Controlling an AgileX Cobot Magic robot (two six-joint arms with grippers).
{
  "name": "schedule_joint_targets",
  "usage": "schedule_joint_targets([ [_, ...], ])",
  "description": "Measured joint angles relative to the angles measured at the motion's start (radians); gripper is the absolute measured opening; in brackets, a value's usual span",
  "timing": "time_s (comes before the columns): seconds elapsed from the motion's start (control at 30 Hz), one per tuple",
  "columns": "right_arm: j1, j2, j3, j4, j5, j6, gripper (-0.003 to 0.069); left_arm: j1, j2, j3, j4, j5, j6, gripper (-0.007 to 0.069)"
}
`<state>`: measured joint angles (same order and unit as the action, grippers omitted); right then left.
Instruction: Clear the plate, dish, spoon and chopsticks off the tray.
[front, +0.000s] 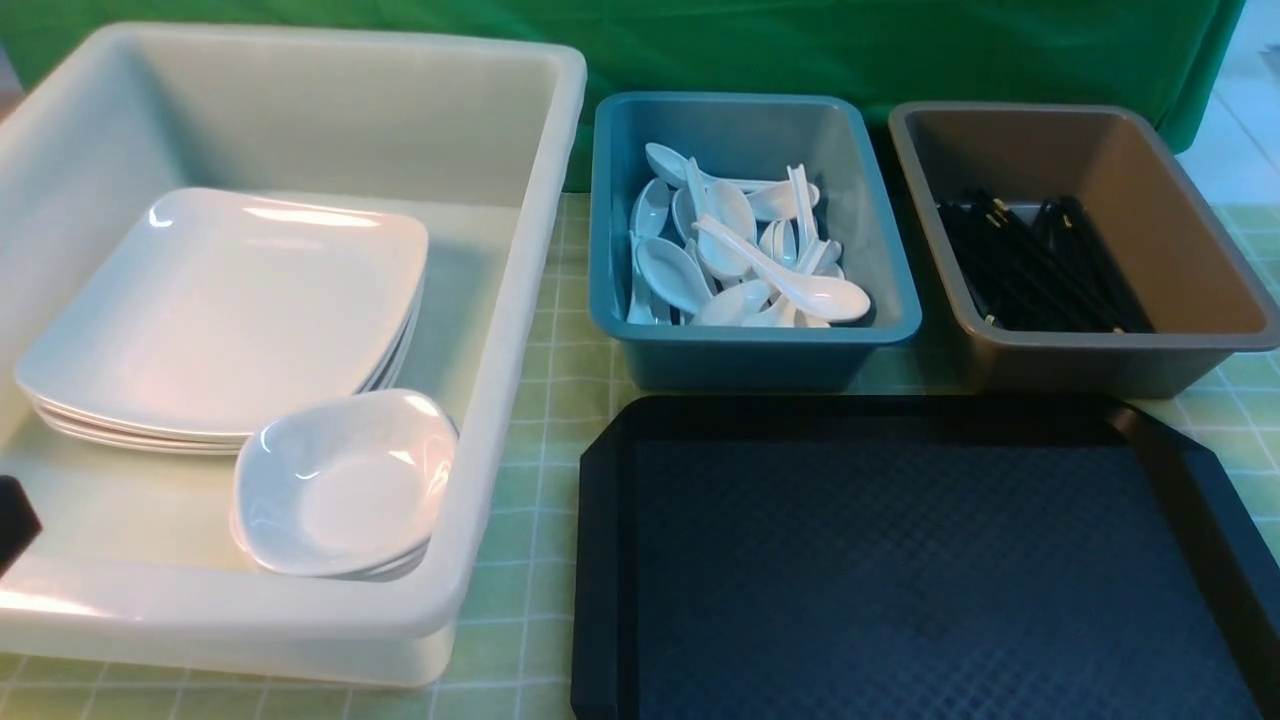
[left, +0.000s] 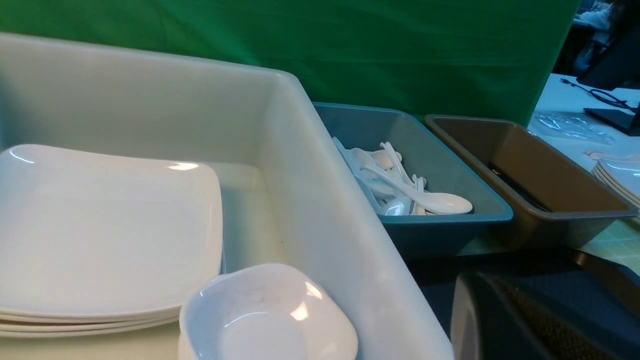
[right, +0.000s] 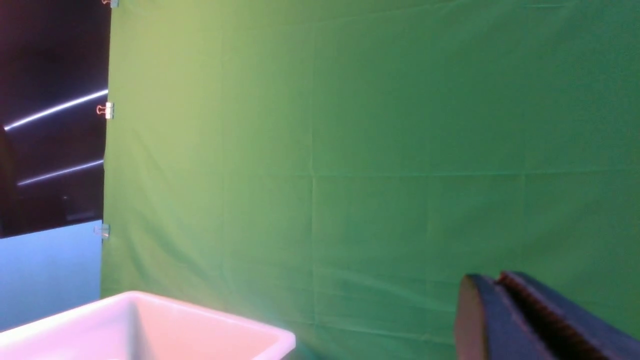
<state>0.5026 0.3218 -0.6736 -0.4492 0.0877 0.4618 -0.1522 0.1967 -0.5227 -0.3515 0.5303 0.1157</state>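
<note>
The black tray (front: 900, 570) lies at the front right with nothing on its textured floor. A stack of white square plates (front: 225, 310) and a stack of small dishes (front: 345, 480) sit inside the white tub (front: 520, 330). White spoons (front: 800, 285) fill the blue tub (front: 750, 340). Black chopsticks (front: 1040, 265) lie in the brown-grey tub (front: 1090, 340). My left gripper (left: 487, 285) is shut on nothing, near the white tub. My right gripper (right: 492, 280) is shut on nothing, out of the front view, facing the green backdrop.
A green cloth backdrop (front: 800, 50) hangs behind the tubs. The table has a green checked cloth (front: 555, 400). More plates (left: 620, 180) lie on a side table at the far right of the left wrist view.
</note>
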Motion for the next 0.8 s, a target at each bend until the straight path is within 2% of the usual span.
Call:
schedule_joint_targets([
  [0.67, 0.0, 0.0, 0.0, 0.0, 0.0, 0.011, 0.0064, 0.0, -0.002, 0.002, 0.002, -0.012, -0.004, -0.0013],
  [0.8, 0.0, 0.0, 0.0, 0.0, 0.0, 0.011, 0.0071, 0.004, -0.004, 0.008, 0.103, -0.016, -0.014, -0.0013],
])
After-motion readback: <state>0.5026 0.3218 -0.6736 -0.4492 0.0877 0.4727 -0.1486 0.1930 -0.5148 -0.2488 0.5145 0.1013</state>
